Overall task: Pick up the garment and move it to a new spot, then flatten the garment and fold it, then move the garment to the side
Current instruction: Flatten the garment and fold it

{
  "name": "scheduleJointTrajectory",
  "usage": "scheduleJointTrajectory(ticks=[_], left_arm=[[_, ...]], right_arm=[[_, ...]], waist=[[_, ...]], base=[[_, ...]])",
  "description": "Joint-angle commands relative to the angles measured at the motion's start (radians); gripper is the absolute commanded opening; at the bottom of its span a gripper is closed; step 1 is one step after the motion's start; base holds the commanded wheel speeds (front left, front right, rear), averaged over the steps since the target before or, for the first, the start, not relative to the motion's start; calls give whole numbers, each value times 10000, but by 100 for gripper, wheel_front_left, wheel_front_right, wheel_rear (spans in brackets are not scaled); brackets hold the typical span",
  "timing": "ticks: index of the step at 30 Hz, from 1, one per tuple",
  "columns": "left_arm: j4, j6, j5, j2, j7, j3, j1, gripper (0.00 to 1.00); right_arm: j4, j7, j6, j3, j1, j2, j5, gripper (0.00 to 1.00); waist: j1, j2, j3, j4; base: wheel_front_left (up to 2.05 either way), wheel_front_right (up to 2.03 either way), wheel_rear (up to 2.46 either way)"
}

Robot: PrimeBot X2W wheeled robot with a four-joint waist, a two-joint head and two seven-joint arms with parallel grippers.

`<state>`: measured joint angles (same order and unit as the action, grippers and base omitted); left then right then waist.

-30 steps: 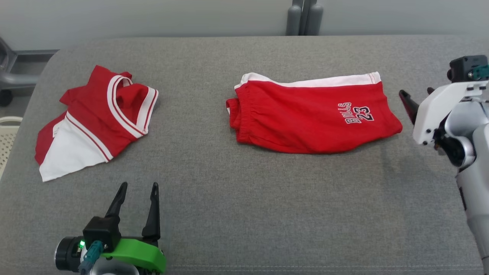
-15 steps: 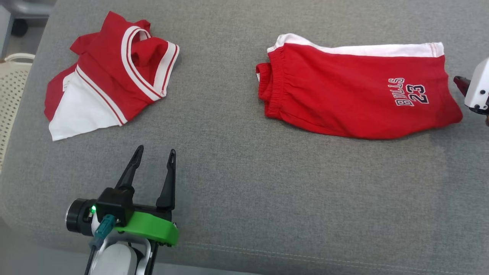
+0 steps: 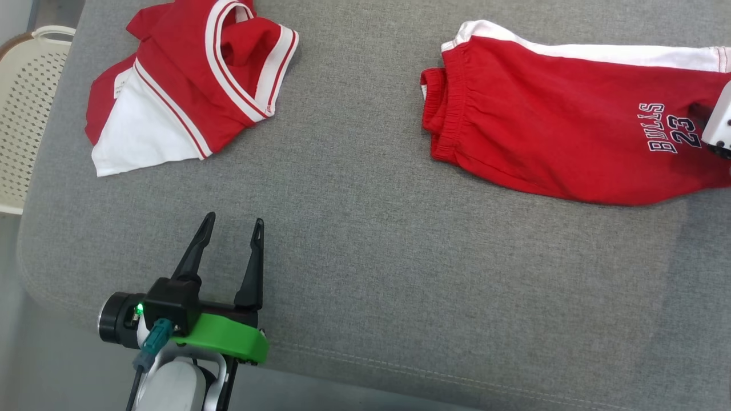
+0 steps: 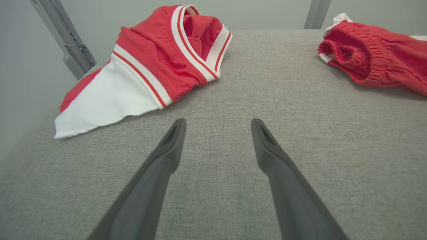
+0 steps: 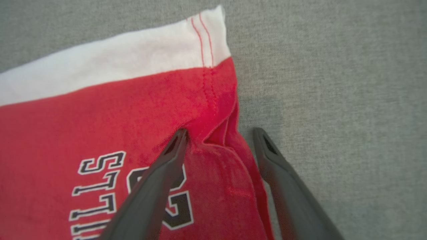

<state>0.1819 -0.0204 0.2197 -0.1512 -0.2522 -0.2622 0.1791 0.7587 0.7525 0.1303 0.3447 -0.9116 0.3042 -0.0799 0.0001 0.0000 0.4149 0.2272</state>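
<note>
Now R end effector (image 5: 220, 131) gapes astride shorts (image 5: 100, 126) hem, L end effector (image 4: 218, 121) gapes empty.

1. A grey woven-fabric bench (image 3: 365, 274) spans the head view. Its near-left corner is rounded, and a stitched seam (image 3: 457, 377) runs along its front edge.
2. A red jersey (image 3: 188, 85) with white-and-red striped trim lies loosely folded on the far-left part of the bench. Its V-neck band faces up, and a white panel (image 3: 137, 131) points toward the bench's left edge.
3. A cream perforated basket (image 3: 25, 108) stands just beside the bench's left edge, lower than the bench top.
4. In the left wrist view, a grey metal post (image 4: 58, 30) slants up behind the jersey. A second post (image 4: 317, 13) rises farther right, against a pale wall (image 4: 267, 15).
5. Pale floor (image 3: 51, 371) shows past the near-left corner.
</note>
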Motion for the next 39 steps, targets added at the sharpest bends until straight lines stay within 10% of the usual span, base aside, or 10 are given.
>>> scheduleJointTrajectory(ticks=[1, 2, 4, 6, 7, 25, 39], left_arm=[[36, 20, 55, -35, -46, -1, 224, 100], [36, 20, 55, -35, -46, -1, 224, 100], [83, 33, 79, -18, -55, -17, 215, 100], [100, 36, 85, -7, -59, -29, 220, 100], [110, 42, 93, 10, -56, -41, 233, 100], [398, 67, 217, -13, -99, -217, -51, 100], [494, 98, 344, -106, 32, -420, -490, 100]], right_arm=[[318, 273, 9, 14, 153, -387, 103, 97], [318, 273, 9, 14, 153, -387, 103, 97], [330, 511, 42, 97, 174, -634, 213, 47], [313, 567, 42, 97, 166, -639, 280, 34], [275, 552, 42, 71, 150, -621, 342, 0], [-545, 194, -4, 952, 194, 384, 2543, 0], [-674, 762, -3, 912, -344, -953, 3186, 0]], waist=[[-1, 0, 70, 77], [-1, 0, 70, 77], [-1, 0, 73, 110], [-1, 0, 66, 121], [-1, 0, 58, 133], [-1, 0, -759, 71], [-1, 0, -1789, 408]], base=[[0, 0, 0], [0, 0, 0], [0, 0, 0], [0, 0, 0], [0, 0, 0], [0, 0, 0], [0, 0, 0]])
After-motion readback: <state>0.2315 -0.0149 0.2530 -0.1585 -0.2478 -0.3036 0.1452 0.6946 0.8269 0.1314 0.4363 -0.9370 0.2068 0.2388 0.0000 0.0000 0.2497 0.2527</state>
